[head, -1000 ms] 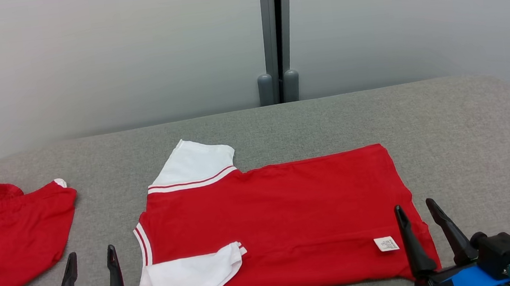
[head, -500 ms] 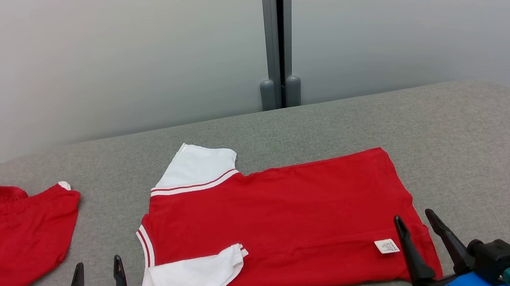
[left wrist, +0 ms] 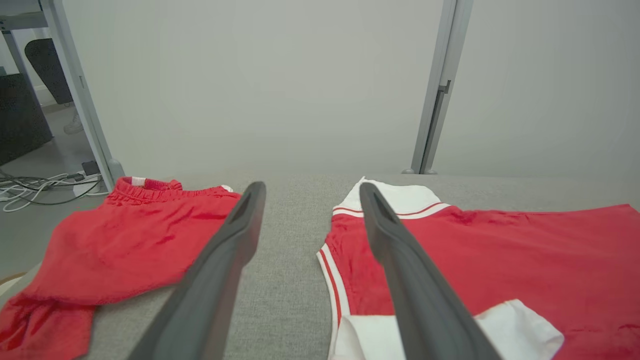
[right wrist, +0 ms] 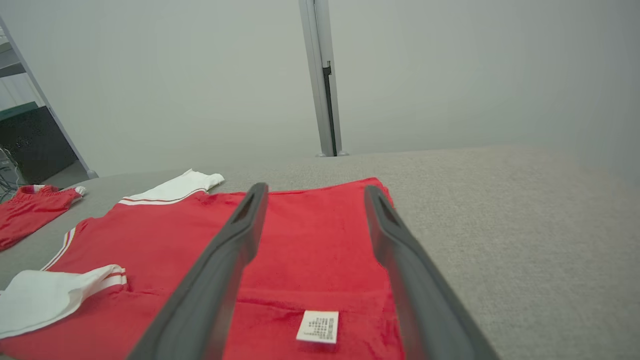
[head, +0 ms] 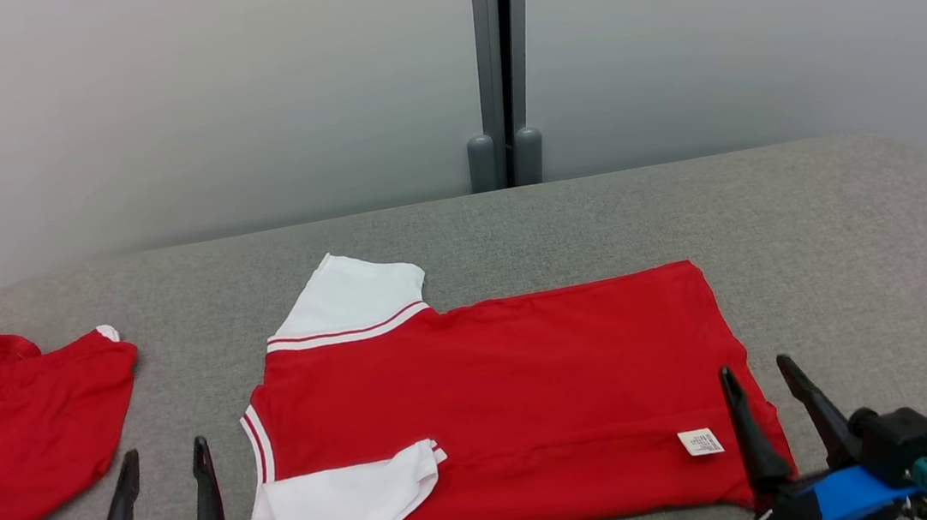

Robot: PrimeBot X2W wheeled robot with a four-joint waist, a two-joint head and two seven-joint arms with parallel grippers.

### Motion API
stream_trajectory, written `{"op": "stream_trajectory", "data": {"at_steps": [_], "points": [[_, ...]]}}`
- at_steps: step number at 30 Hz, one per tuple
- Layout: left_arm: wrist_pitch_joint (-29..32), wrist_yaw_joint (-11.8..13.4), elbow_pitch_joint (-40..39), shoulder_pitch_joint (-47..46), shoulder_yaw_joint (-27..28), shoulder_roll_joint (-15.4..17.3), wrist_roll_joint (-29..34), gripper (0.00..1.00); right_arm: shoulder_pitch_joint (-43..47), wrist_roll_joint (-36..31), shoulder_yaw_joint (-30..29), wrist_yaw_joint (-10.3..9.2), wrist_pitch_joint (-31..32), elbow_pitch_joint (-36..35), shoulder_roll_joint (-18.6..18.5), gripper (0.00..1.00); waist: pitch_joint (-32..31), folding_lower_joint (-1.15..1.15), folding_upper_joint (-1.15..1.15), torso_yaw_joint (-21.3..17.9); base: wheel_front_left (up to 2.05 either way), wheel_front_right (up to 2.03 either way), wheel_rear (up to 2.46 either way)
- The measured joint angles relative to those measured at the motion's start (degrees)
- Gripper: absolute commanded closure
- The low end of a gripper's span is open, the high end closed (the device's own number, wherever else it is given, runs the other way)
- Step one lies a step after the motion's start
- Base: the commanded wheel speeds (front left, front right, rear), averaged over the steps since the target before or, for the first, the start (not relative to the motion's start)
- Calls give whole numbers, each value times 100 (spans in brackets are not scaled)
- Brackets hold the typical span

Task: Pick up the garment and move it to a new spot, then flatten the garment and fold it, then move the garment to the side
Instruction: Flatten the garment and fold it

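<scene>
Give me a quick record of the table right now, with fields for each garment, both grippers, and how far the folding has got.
surface: grey table
main garment: red shirt, flat, near white sleeve folded onto its body
second garment: red shorts, rumpled, left, apart from shirt
left gripper: jaws open, empty, between shorts and shirt
right gripper: jaws open, empty, above hem by label
folding: one sleeve in

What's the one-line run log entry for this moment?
shirt: spread on table, near sleeve folded in | left gripper: open, empty, beside collar | right gripper: open, empty, at hem corner | shorts: far left
</scene>
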Motion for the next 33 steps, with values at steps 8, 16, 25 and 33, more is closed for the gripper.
{"op": "stream_trajectory", "data": {"at_steps": [8,16,25,33], "points": [[1,-8,320,-1238,-489,627,-294,0,-1245,-99,133,0,1,714,-318,0,306,0,0,-142,0,0,0],[178,-10,1027,-3234,-1287,1451,-816,0,-3088,96,599,0,332,1557,-684,0,1318,2,2,-483,0,0,0],[738,-10,1906,-4979,-2097,1886,-1544,0,-4408,447,1285,0,731,2169,-854,0,2392,2,3,-688,0,0,0],[1240,-10,2740,-5779,-2963,2134,-2181,0,-4987,795,1796,0,827,2450,-881,0,2961,2,3,-848,0,0,0]]}}
